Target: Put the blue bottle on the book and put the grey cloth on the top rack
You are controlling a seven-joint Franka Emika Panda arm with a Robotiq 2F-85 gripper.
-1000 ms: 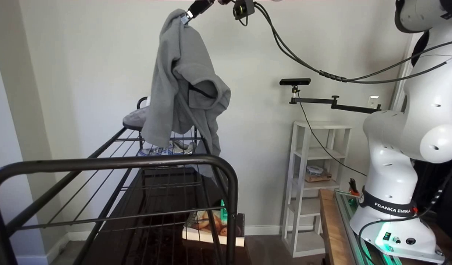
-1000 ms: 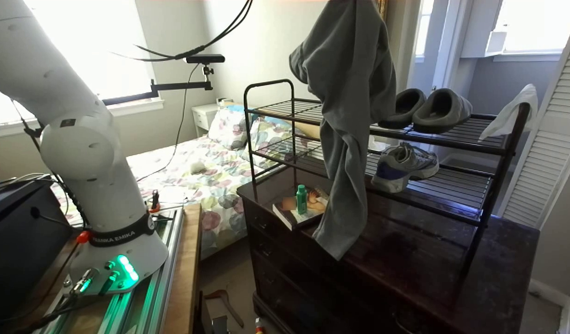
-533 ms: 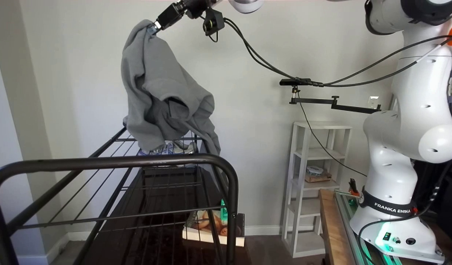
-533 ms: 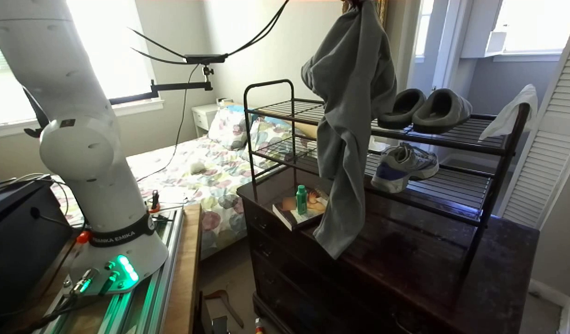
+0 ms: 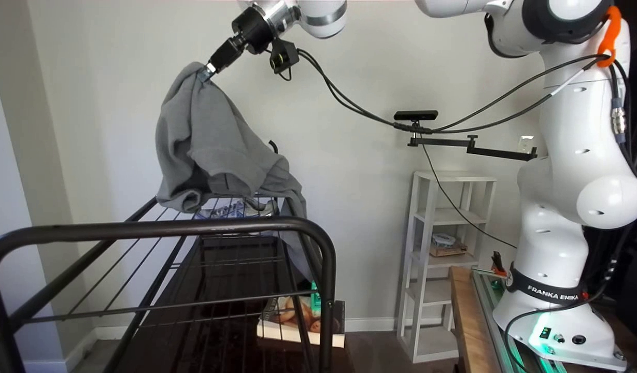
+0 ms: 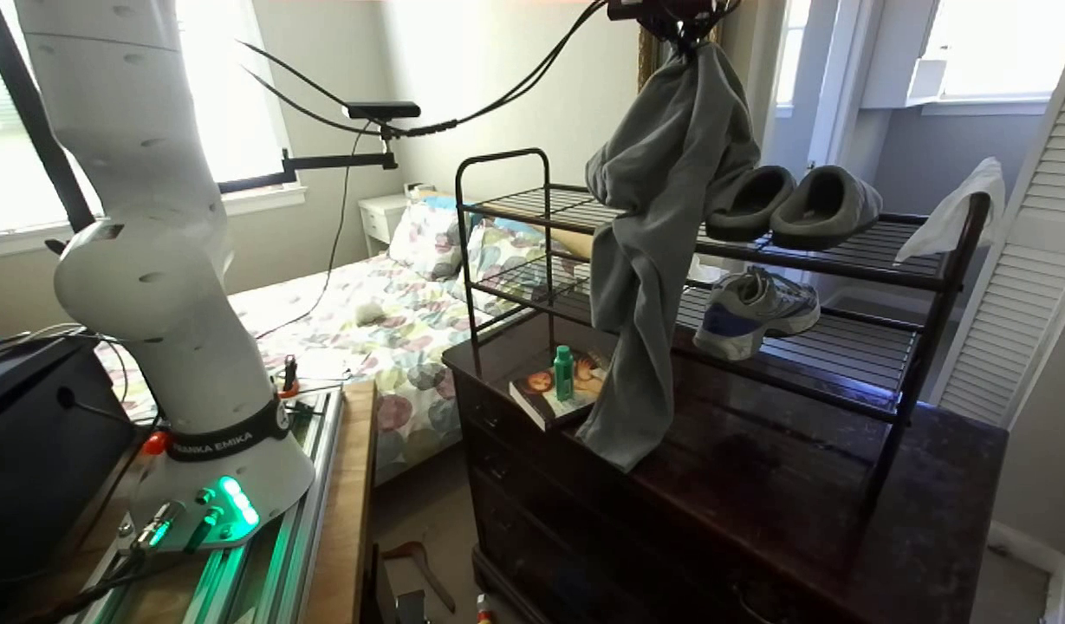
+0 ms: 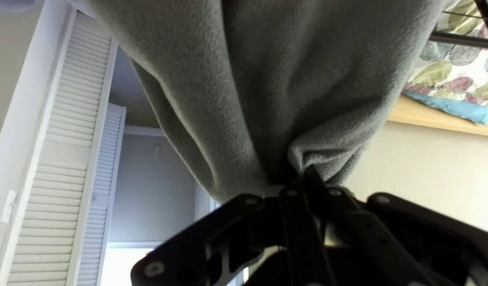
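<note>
The grey cloth (image 5: 220, 140) hangs bunched from my gripper (image 5: 204, 74), which is shut on its upper end. In the wrist view the cloth (image 7: 228, 95) spreads from the closed fingers and fills much of the picture. Its lower folds reach the level of the top rack (image 6: 532, 218); whether they rest on the wires I cannot tell. One long tail of the cloth (image 6: 645, 364) drops outside the rack, in front of the dresser top. The bottle (image 6: 563, 373), green in these views, stands upright on the book (image 6: 536, 407), whose right side the tail partly hides.
Grey slippers (image 6: 822, 208) sit on the top tier, close beside the cloth, and a white cloth (image 6: 965, 208) drapes over that end. A sneaker (image 6: 757, 312) rests one tier lower. The raised end loop (image 5: 157, 228) and dresser (image 6: 757, 468) bound the area.
My gripper has come down and moved away from the robot base, over the rack, carrying the cloth. The cloth's lower folds have sunk to the top rack's level. Bottle and book have stayed put.
</note>
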